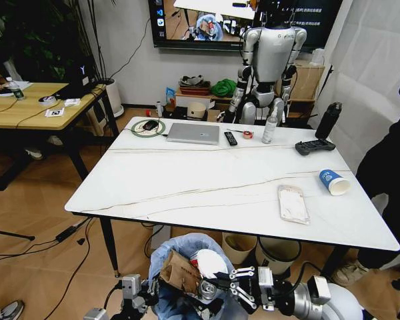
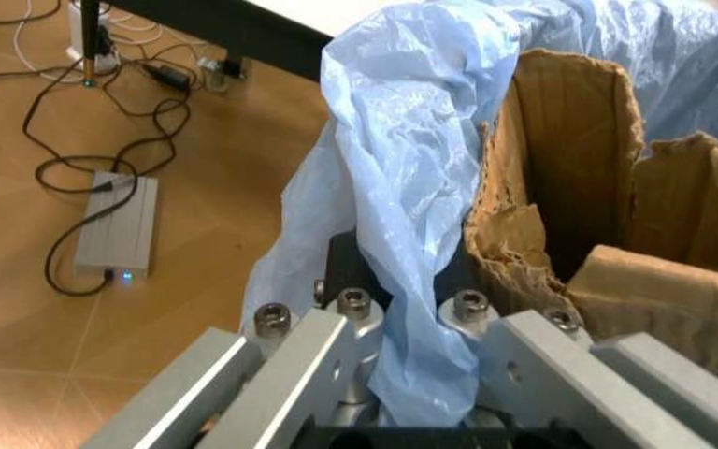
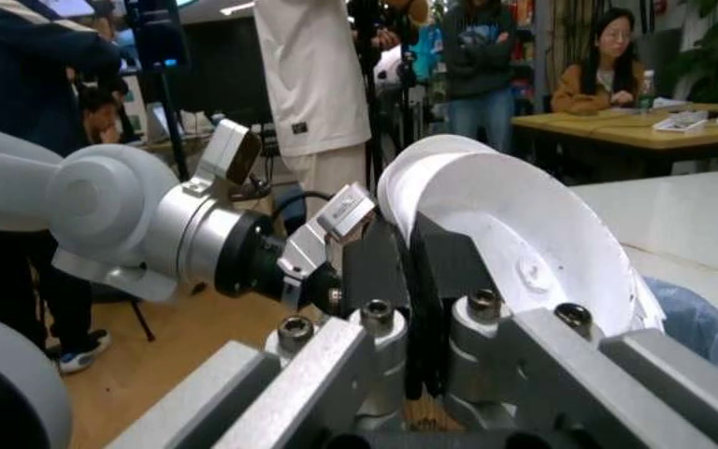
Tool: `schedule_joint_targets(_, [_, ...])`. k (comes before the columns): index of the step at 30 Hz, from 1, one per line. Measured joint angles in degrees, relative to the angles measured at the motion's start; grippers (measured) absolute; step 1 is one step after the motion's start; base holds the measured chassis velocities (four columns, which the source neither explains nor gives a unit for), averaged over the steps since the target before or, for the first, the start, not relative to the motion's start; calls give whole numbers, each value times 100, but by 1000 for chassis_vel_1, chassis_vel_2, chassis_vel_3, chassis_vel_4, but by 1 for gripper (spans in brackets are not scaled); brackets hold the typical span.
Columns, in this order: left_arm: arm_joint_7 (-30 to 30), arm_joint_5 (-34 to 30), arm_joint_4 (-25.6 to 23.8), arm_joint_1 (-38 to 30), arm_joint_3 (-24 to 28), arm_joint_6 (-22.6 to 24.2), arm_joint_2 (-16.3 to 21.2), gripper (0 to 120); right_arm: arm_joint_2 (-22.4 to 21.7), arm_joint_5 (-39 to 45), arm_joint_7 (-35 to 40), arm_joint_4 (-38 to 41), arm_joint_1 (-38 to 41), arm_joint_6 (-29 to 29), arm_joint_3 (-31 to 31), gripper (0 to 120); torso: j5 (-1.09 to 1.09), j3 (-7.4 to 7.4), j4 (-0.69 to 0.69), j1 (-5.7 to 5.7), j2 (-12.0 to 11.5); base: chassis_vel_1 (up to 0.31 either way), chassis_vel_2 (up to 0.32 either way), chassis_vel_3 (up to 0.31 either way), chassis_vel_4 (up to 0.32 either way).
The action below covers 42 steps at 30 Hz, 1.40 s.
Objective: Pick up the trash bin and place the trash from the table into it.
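Now, step: you drop the disc [image 3: 509,234] into the bin [image 1: 170,250].
Right gripper [image 1: 217,283]: clamped on disc, over bin; open only above cardboard [image 1: 180,272].
Left gripper [image 2: 415,327]: pinching bin's bag; keep level.
Bin: below table [image 1: 187,183] edge.

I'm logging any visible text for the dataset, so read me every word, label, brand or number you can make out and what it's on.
None can be read.
Wall screen: white characters at its top right, too small to read.
Blue cup: a white mark, too small to read.
Clear package: no legible print.
Cards on the wooden desk: dark marks, too blurred to read.
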Motion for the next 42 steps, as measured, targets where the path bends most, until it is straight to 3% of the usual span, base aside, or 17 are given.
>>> schedule_joint_targets(15, [-39,-17,112,-11,71,68,-39,0,105,171,106,-607,764,42,-808,0,0,0,0,0,0,0,0,0,0])
schedule_joint_targets(29, [-84,-91,51,40,61,109,31,0,58,62,109,-578,693,102,-793,0,0,0,-1,0,0,0,0,0,0])
schedule_joint_targets(42, [-99,-152,23,-39,114,136,7,0,46,-29,107,-612,609,104,-687,41,0,0,0,0,0,0,0,0,0])
